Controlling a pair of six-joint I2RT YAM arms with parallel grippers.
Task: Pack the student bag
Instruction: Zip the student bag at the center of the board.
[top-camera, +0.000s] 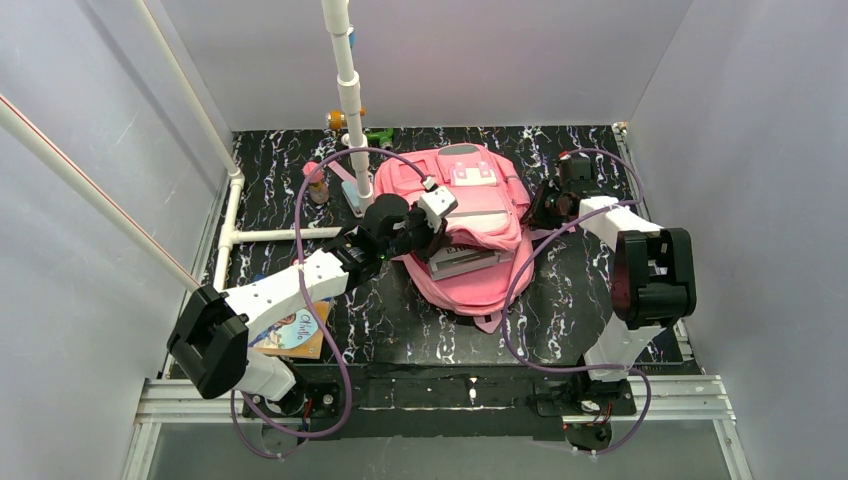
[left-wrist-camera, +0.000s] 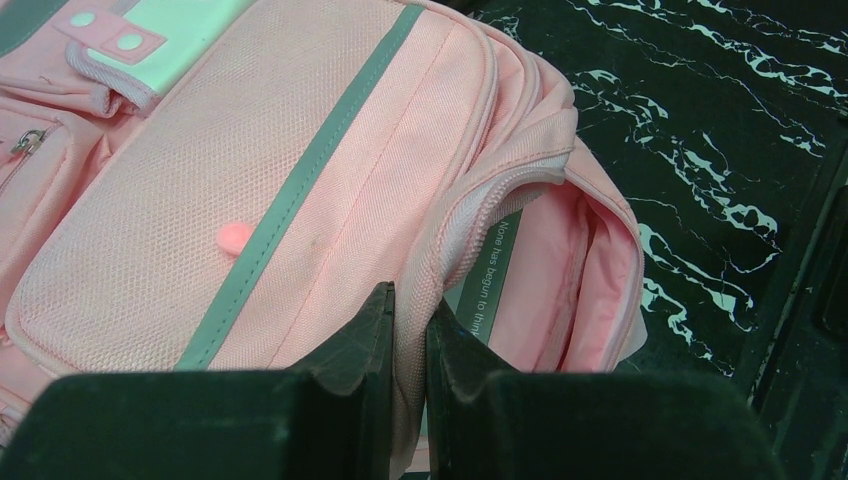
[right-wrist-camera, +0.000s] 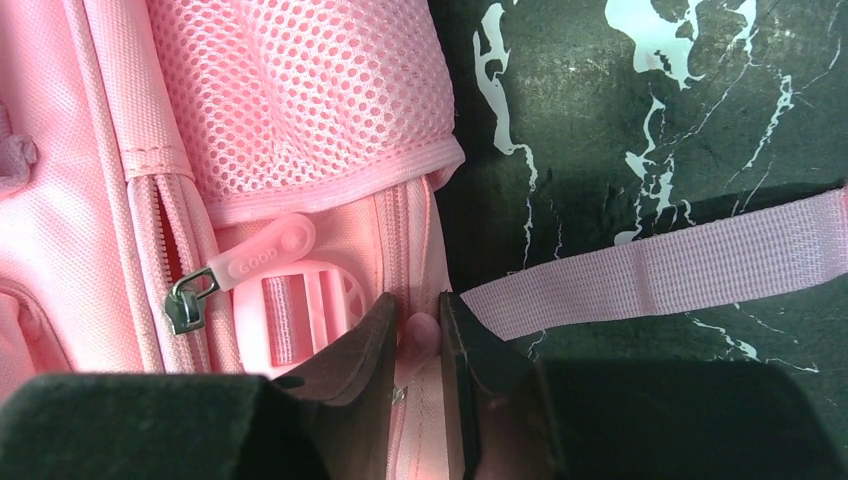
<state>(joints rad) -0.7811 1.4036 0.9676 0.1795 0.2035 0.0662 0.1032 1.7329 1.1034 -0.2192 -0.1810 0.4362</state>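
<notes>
The pink student bag (top-camera: 470, 215) lies in the middle of the black marbled table with its main pocket gaping toward the arms. A grey book (top-camera: 462, 262) sticks out of that opening; the left wrist view shows its printed spine (left-wrist-camera: 492, 272) inside. My left gripper (top-camera: 436, 212) (left-wrist-camera: 410, 325) is shut on the fabric rim of the opening and holds it up. My right gripper (top-camera: 548, 205) (right-wrist-camera: 420, 335) sits at the bag's right side, part open around a small pink zip pull (right-wrist-camera: 422, 330) on the zip track.
A second zip pull marked GOOD (right-wrist-camera: 262, 250) and a pink buckle (right-wrist-camera: 300, 305) lie left of the right fingers, and a loose strap (right-wrist-camera: 650, 265) crosses the table. A picture book (top-camera: 292, 330) lies under the left arm. White pipes (top-camera: 345, 90), a small bottle (top-camera: 317, 186) and toys (top-camera: 380, 133) stand behind.
</notes>
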